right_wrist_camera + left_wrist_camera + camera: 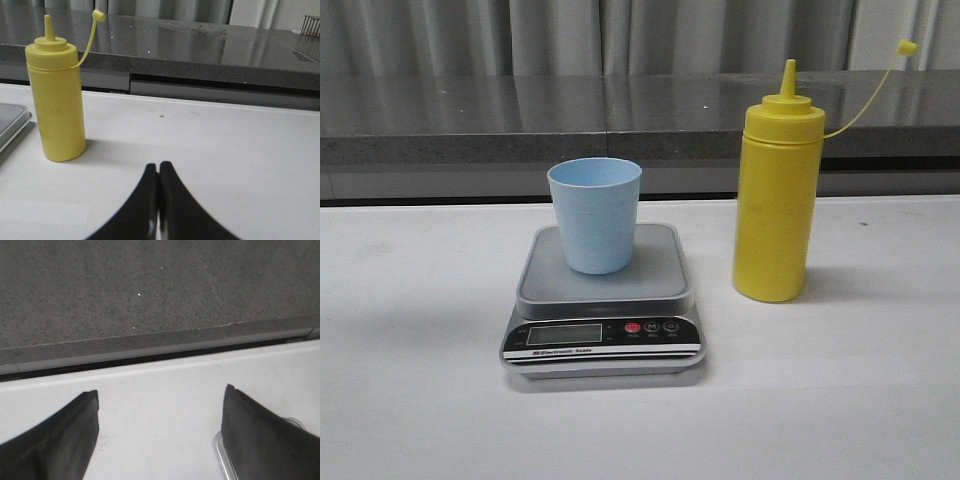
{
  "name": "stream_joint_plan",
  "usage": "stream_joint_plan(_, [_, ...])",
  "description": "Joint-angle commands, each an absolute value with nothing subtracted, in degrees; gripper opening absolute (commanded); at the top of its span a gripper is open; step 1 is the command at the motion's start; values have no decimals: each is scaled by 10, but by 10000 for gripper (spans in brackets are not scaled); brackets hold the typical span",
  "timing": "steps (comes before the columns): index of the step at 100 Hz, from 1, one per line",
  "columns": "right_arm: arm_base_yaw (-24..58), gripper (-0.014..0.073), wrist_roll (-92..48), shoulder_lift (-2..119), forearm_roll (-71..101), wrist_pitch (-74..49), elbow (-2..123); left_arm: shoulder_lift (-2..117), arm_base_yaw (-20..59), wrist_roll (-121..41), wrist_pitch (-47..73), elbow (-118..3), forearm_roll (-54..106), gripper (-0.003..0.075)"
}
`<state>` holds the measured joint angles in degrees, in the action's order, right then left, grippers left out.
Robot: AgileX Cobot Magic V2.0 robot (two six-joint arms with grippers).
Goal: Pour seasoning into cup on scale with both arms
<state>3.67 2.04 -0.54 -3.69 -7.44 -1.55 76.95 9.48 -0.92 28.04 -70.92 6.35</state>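
I see left jaws wide apart, right pressed together, both empty; bottle (776, 200) beside scale (603, 300), may tip cup (595, 214).

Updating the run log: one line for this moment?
cup: on scale | seasoning: upright, uncapped | left end effector: open | right end effector: shut, empty

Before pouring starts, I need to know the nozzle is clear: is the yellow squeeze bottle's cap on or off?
Off. The squeeze bottle stands upright with its nozzle bare; the small cap hangs aside on its thin tether.
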Motion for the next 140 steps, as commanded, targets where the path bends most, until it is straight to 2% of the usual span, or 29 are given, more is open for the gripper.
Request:
stream_joint_plan(1, [33, -67, 19, -17, -38, -27, -4, 700, 92, -7, 167, -659, 66, 494])
stream_joint_plan(26, [33, -67, 19, -17, -38, -27, -4, 533, 92, -7, 27, -436, 66, 494])
stream_joint_plan(53, [33, -67, 19, -17, -38, -27, -4, 353, 92, -6, 30, -282, 66, 493])
stream_joint_plan(82, [33, -67, 19, -17, -38, -27, -4, 203, 92, -6, 98, -232, 66, 493])
stream_joint_plan(117, [33, -67, 19, -17, -38, -27, -4, 186, 92, -6, 107, -227, 66, 489])
stream_joint_plan(127, [33, -67, 19, -17, -38, -27, -4, 186, 92, -6, 107, -227, 66, 419])
stream_joint_plan(140, [33, -67, 19, -17, -38, -27, -4, 186, 92, -6, 107, -227, 66, 236])
